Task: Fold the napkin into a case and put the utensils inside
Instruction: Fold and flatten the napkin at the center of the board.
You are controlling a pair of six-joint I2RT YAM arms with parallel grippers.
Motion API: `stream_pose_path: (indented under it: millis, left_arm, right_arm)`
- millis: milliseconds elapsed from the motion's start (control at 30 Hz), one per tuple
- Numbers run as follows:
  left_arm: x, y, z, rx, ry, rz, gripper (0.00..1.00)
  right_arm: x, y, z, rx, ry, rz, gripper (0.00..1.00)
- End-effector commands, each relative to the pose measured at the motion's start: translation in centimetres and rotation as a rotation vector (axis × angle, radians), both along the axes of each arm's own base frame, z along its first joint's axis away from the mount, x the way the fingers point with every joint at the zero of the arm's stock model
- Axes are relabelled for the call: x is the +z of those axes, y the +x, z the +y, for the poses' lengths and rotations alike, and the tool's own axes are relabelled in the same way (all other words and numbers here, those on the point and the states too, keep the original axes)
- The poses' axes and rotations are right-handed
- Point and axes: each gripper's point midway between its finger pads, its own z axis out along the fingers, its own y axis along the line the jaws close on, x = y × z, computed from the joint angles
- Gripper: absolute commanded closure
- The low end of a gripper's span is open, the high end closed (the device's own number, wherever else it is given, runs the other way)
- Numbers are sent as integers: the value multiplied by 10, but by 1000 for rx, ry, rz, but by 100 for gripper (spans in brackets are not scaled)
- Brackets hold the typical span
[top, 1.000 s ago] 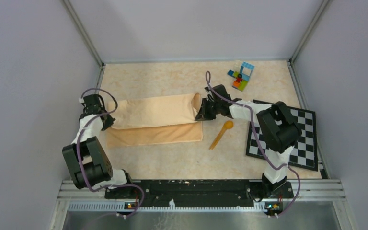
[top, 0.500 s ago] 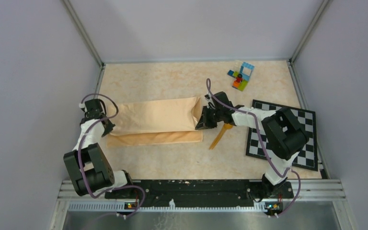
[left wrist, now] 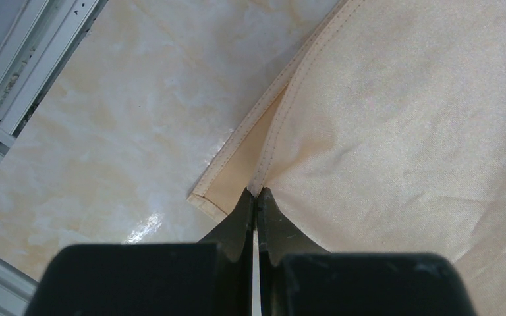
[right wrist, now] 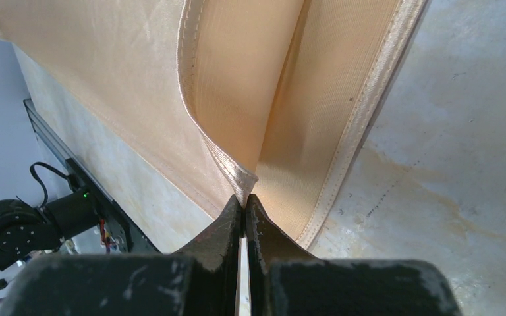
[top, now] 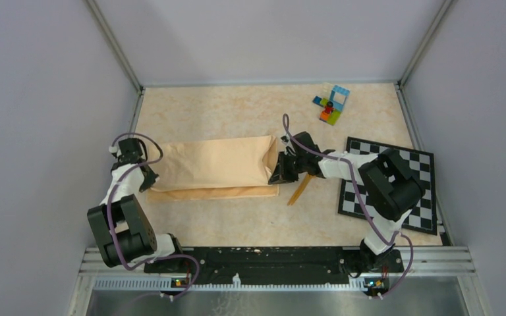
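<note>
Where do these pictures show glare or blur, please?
Left wrist view: a bright glare patch on the table beside the napkin corner, left end effector slightly soft. Right wrist view: napkin weave sharp, right end effector slightly out of focus. Top view: even light.

Bright, even light; soft glare on tabletop (left wrist: 141,227).

utensils (top: 298,191): upper end hidden under right arm (top: 333,164); knife indistinguishable from spoon. napkin (left wrist: 402,131) cropped in wrist views.
</note>
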Motion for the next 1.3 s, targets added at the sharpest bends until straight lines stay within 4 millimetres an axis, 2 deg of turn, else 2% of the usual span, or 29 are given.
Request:
stream_pose_path:
  millis: [0,433,800,1133,1267]
  left_arm:
    - [5,-9,12,51,62,12,100]
    - [-8,-20,14,114,49,93,100]
    - [-19,-16,12,103,24,112,100]
    - [-8,-21,20,131,75,111,98]
    - [3,-22,23,149,96,89,99]
  right_arm:
    - [19,-1,6,10,36,-48,100]
    - [7,-6,5,9,23,-36,100]
    - [-4,-9,5,9,15,-21,100]
    - [3,-16,8,28,16,-36,100]
    - [7,-19,8,28,12,-44,100]
